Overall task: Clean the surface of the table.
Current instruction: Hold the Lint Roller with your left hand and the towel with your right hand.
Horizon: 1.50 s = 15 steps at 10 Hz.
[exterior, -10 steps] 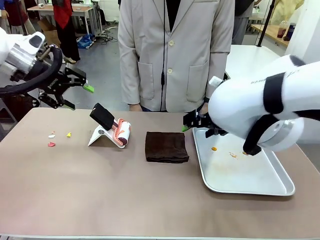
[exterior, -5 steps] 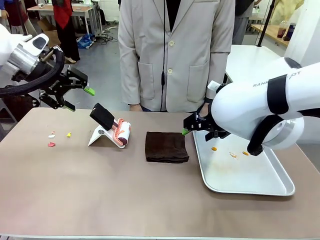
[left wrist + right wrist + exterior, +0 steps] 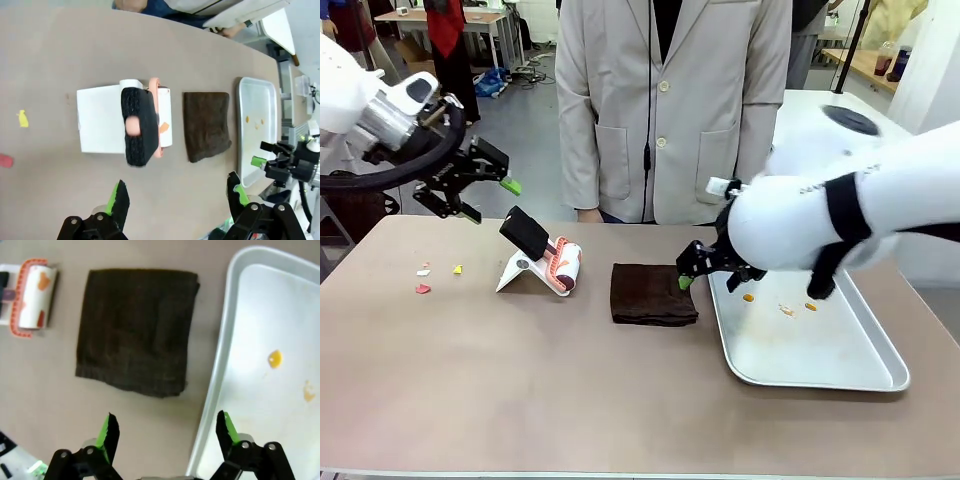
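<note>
The table (image 3: 520,390) bears roller (image 3: 560,265), cloth (image 3: 653,294), tray (image 3: 820,365), scraps (image 3: 423,288).

Left jaws shifted right, closer to the lint roller (image 3: 563,268), right jaws slid left from the tray's (image 3: 800,350) far left corner to the dark cloth's (image 3: 650,295) right edge, right arm swung left and lower.

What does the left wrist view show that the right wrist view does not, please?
Left wrist view: the yellow scrap and red scrap on the table, and the open left gripper. Right wrist view: nothing new, just a closer look at the orange crumbs in the metal tray. Both: the brown cloth, that tray, the lint roller and the open right gripper.
</note>
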### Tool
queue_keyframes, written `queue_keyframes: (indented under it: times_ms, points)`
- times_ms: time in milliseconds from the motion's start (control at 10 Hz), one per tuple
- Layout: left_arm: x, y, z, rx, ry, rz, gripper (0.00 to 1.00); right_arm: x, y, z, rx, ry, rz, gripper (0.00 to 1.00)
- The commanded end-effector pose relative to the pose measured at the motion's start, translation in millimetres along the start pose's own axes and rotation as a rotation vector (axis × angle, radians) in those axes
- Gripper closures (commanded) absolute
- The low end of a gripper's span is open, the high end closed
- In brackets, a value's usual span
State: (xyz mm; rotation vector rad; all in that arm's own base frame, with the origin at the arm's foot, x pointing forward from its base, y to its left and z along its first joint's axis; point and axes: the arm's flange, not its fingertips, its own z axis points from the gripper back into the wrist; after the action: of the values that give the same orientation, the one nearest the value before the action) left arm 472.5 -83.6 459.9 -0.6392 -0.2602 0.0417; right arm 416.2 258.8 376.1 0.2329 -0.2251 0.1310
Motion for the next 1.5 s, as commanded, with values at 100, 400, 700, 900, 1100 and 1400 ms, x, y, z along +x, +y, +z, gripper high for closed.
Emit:
queue_keyframes:
  times_ms: [100, 400, 700, 900, 1100, 1400]
  points:
    - [19, -4, -23, 0.101, 0.025, -0.028, 0.00, 67, 48, -15, -0.093, 0.099, -0.047, 0.00]
    - [29, 16, -31, 0.159, 0.077, -0.021, 0.00, 79, 57, -40, -0.121, 0.178, -0.049, 0.00]
    - [35, 22, -49, 0.111, 0.099, -0.022, 0.00, 91, 62, -67, -0.172, 0.228, -0.104, 0.00]
    - [38, 26, -51, 0.077, 0.099, -0.030, 0.00, 97, 64, -76, -0.226, 0.230, -0.154, 0.00]
    - [40, 25, -56, 0.076, 0.112, -0.036, 0.00, 99, 66, -89, -0.302, 0.228, -0.193, 0.00]
    - [41, 27, -57, 0.069, 0.118, -0.039, 0.00, 101, 61, -104, -0.348, 0.213, -0.254, 0.00]
